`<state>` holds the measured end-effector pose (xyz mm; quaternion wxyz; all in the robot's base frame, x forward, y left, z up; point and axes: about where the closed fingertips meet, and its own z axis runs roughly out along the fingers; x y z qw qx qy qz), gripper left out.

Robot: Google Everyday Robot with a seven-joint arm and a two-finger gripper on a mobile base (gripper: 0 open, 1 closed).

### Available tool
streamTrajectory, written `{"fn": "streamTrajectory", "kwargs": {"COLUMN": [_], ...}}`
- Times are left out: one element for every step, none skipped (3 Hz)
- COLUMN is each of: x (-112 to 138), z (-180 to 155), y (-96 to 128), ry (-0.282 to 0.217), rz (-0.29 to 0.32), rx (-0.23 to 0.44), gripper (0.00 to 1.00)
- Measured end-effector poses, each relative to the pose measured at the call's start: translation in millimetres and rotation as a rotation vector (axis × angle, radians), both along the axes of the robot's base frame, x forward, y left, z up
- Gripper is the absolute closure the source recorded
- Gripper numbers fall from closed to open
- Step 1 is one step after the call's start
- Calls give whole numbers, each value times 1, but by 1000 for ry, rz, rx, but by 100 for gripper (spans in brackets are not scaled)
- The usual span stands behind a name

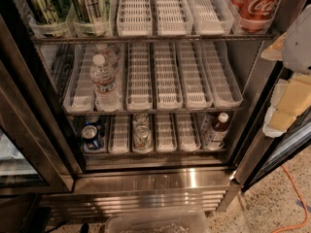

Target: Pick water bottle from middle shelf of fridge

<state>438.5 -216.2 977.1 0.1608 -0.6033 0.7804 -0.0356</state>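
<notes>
The fridge (pixel 150 181) stands open in front of me, with a stainless steel base and three wire racks of white trays. On the middle shelf (pixel 194 81) a clear water bottle (pixel 104 81) with a white cap and a red-and-white label stands upright at the front of the second lane from the left. A second water bottle (pixel 111 52) stands right behind it. My gripper (pixel 286 101), white and beige, hangs at the right edge of the view, outside the fridge, level with the middle shelf and far to the right of the bottles.
Tall green cans (pixel 43 4) and red cola cans (pixel 255 4) stand on the top rack. Small soda cans (pixel 91 137) and a brown-liquid bottle (pixel 216 130) stand on the bottom rack. The glass door (pixel 24 130) is open at right. A clear bin (pixel 155 222) and an orange cable (pixel 296 198) lie on the floor.
</notes>
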Motion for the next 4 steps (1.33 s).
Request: {"fn": "streamTrajectory", "kwargs": {"x": [0,-3,-21,-27], "z": [0,-8,-27,-67], "y": [0,9,48,97], "ry": [0,2,-24,-33], "rz": [0,3,56,100], "rx": [0,18,87,217], "gripper": [0,0,0,0]}}
